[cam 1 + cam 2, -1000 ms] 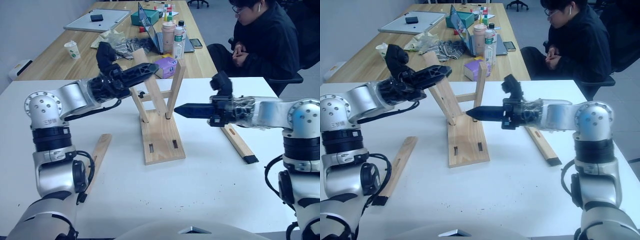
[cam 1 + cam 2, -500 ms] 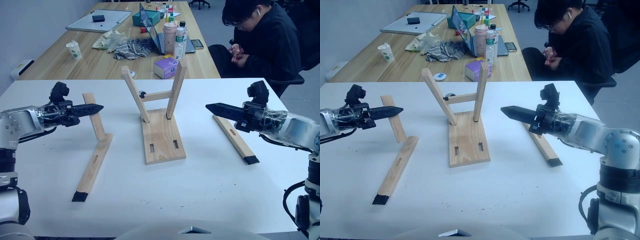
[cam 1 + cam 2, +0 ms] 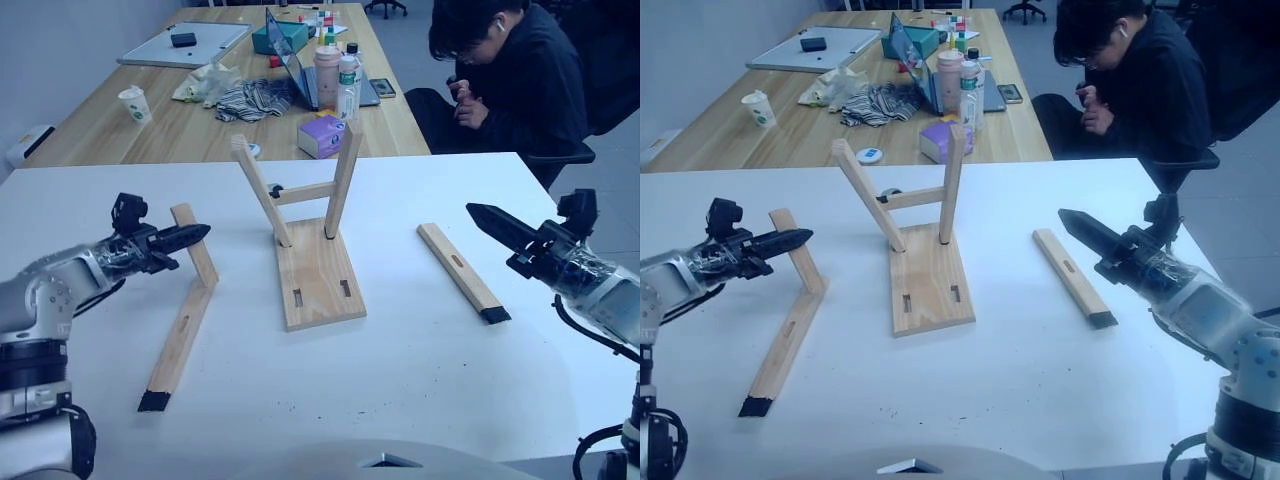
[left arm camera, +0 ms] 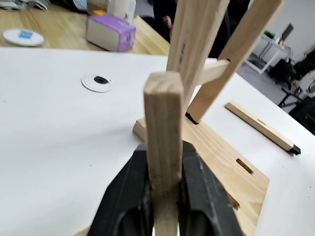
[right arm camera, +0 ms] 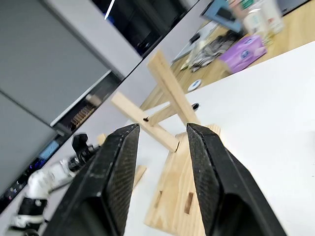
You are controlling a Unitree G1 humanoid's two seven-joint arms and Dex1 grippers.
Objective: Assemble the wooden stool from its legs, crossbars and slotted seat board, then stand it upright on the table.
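Observation:
The slotted seat board (image 3: pixel 318 285) lies flat mid-table. Two legs (image 3: pixel 343 180) stand in it, joined by a crossbar (image 3: pixel 305 192). To its left lies another leg (image 3: pixel 180 340) with a separate bar (image 3: pixel 196 248) held over its far end. My left gripper (image 3: pixel 197 233) is shut on that bar, and the left wrist view shows the wood clamped between the fingers (image 4: pixel 138 172). A loose leg (image 3: pixel 463 272) lies flat on the right. My right gripper (image 3: pixel 478 213) hangs open above the table's right side, past the loose leg, with nothing between its fingers (image 5: pixel 123 157).
A wooden table (image 3: pixel 180 130) behind holds a laptop, bottles, a purple box (image 3: pixel 322 135) and a cup (image 3: pixel 130 102). A person sits at the back right. A round white cap (image 4: pixel 97 82) is set in the tabletop behind the stool. The near edge of the white table is bare.
My left gripper carried the bar left from the standing legs. My right gripper drew back to the right, away from the stool.

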